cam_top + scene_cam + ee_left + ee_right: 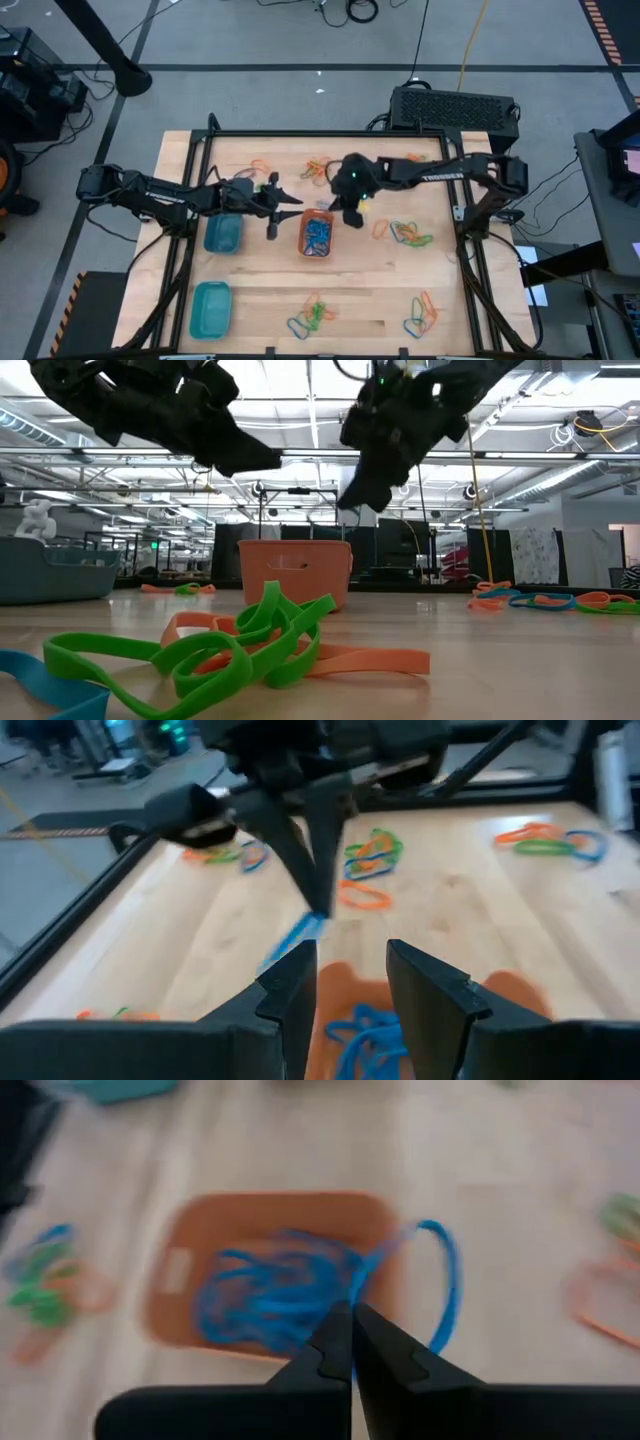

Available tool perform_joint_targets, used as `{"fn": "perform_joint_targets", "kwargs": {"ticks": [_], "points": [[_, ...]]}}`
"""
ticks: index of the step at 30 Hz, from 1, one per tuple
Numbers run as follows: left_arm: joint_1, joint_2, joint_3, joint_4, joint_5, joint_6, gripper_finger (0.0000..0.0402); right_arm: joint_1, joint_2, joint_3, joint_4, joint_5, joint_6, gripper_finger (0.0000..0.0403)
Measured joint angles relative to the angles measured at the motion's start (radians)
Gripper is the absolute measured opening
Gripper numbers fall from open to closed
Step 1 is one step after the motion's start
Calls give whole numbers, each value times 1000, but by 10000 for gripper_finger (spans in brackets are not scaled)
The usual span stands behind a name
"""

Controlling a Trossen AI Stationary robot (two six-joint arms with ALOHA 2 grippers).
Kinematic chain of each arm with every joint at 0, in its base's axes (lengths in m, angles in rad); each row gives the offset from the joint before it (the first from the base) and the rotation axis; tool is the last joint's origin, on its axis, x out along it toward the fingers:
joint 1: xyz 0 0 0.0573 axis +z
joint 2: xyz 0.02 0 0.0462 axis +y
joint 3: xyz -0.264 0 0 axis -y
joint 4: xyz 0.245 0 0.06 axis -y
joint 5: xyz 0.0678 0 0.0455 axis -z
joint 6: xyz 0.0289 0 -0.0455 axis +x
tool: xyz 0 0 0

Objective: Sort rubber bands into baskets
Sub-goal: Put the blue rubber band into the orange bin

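My right gripper (352,1342) has its two dark fingers pressed together on a thin blue rubber band (440,1285), which loops out from the tips and hangs over the rim of the orange rounded-rectangular plastic basket (180,1260). That basket sits near the middle of the wooden table (380,280) and already holds a tangle of blue bands (265,1295) (only blue ones, as far as I can see). From overhead the right gripper hangs just above the basket's far edge.

My left gripper (345,995) waits beside the basket on its left, fingers spread apart with nothing between them, pointed at the basket.

Farther out, a teal rectangular plastic basket (223,233) sits under the left arm, and another teal one (211,308) is near the table's front left corner. Loose orange, green, blue and yellow bands lie in clusters: behind the orange basket (316,168), to its right (405,233), and two along the front (312,316) (422,315).
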Motion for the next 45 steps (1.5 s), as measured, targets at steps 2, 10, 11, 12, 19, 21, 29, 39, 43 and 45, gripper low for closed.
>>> {"fn": "perform_joint_targets", "kwargs": {"ticks": [2,10,11,12,19,21,29,39,43,45], "points": [[0,0,0,16,52,9,132,45,-1,0,21,-8,15,0],[-37,0,0,23,164,57,132,168,-2,0,138,-6,89,0],[-44,0,0,27,174,68,132,177,-2,0,155,-5,96,0],[-52,0,0,31,186,75,132,185,-2,0,168,-3,100,0],[-72,0,0,33,219,97,132,210,-2,0,222,2,124,0],[-72,0,0,34,219,97,132,210,-2,0,241,3,128,0],[-72,0,0,52,191,97,132,210,-2,1,332,3,135,0],[-72,0,0,54,181,95,132,206,-2,1,364,50,131,0],[-72,0,0,54,181,95,132,206,-2,1,373,50,131,0],[-72,0,0,55,181,95,125,206,-2,1,373,50,131,0]]}}
